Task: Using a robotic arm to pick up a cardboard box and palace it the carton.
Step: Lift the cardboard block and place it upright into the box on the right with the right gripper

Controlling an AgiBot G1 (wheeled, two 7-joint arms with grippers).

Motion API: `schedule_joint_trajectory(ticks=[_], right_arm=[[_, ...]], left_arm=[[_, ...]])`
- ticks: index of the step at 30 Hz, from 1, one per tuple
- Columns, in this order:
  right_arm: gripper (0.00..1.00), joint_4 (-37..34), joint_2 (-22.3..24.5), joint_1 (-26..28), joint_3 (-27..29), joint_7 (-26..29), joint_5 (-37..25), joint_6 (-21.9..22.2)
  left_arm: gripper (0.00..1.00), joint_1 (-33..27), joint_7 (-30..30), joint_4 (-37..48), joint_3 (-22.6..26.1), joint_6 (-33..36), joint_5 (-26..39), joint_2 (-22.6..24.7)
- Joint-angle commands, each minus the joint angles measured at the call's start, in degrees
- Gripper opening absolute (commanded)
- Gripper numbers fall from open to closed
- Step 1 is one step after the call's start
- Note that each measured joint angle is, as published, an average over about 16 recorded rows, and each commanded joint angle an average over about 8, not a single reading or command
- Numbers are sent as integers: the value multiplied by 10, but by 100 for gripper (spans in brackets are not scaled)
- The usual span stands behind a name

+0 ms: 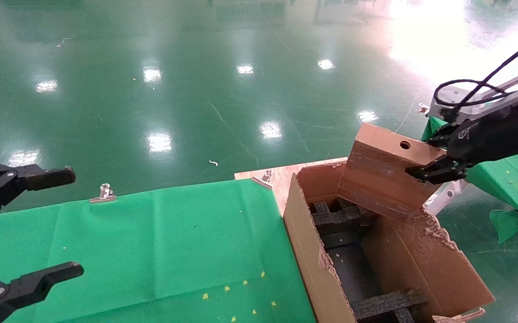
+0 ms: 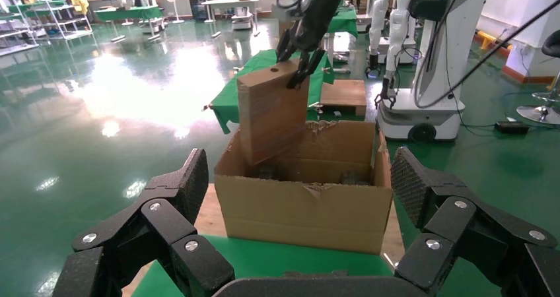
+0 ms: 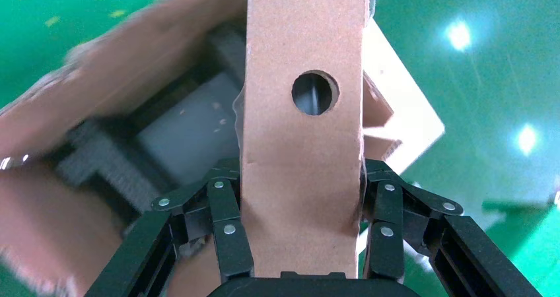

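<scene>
1. While it hangs tilted above the far end of the carton [image 1: 313,251], the cardboard box [image 1: 382,179] has its lower edge already dipping past the carton's rim, toward the black foam dividers [image 1: 340,217], and its narrow face with the round hole [image 1: 405,145] points up.
2. From the head camera the box sits at about 2 o'clock from the middle of the view.
3. The right gripper [image 3: 302,241] comes in from the 3 o'clock side, and its jaws pinch the box across its thin sides, near the holed face.
4. To do this step well, I think the arm should first turn the box more upright and line it up with a free slot between the dividers, then lower it slowly so no corner catches the ragged flap [image 1: 438,233].
5. The jaws should release only when the box rests inside.
6. The left gripper [image 1: 39,224] waits at 9 o'clock over the green desk [image 1: 160,242], with jaws spread wide and holding nothing.
</scene>
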Motion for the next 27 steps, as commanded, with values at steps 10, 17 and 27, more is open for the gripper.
schedule_joint_trajectory(ticks=[10, 17, 27], right_arm=[[0, 160, 70, -35, -28, 298, -48, 66], [0, 237, 104, -37, -38, 445, -101, 100], [0, 242, 107, -39, -39, 471, -105, 111]], left_arm=[[100, 0, 0, 0, 0, 0, 0, 0], [100, 0, 0, 0, 0, 0, 0, 0], [100, 0, 0, 0, 0, 0, 0, 0]])
